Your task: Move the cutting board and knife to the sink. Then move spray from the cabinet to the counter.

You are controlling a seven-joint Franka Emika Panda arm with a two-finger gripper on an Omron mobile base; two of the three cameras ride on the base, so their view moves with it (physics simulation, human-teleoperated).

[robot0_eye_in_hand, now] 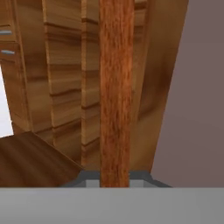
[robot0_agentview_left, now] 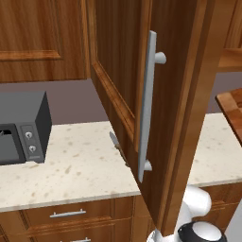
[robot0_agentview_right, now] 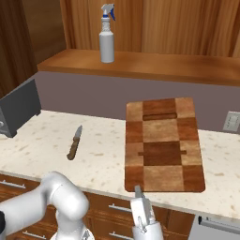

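The patchwork cutting board [robot0_agentview_right: 161, 145] is over the counter [robot0_agentview_right: 42, 140], its far end raised against the back wall. My gripper [robot0_agentview_right: 139, 193] is shut on its near edge. The hand view shows my gripper [robot0_eye_in_hand: 114, 179] with the board's edge [robot0_eye_in_hand: 116, 87] running up from between the fingertips. The board's corner [robot0_agentview_left: 232, 111] also shows at the right. The knife [robot0_agentview_right: 74, 143] lies flat on the counter to the left of the board; its blade [robot0_agentview_left: 116, 144] peeks from behind the open cabinet door [robot0_agentview_left: 189, 94]. The spray [robot0_agentview_right: 107, 37] stands upright on the cabinet shelf [robot0_agentview_right: 164, 65]. The sink is out of view.
The open cabinet door with its long silver handle [robot0_agentview_left: 147, 104] swings out over the counter [robot0_agentview_left: 75, 165]. A dark microwave [robot0_agentview_left: 21, 127] sits at the left end. A wall outlet [robot0_agentview_right: 231, 121] is to the right of the board. Drawers [robot0_agentview_left: 68, 213] run below the counter.
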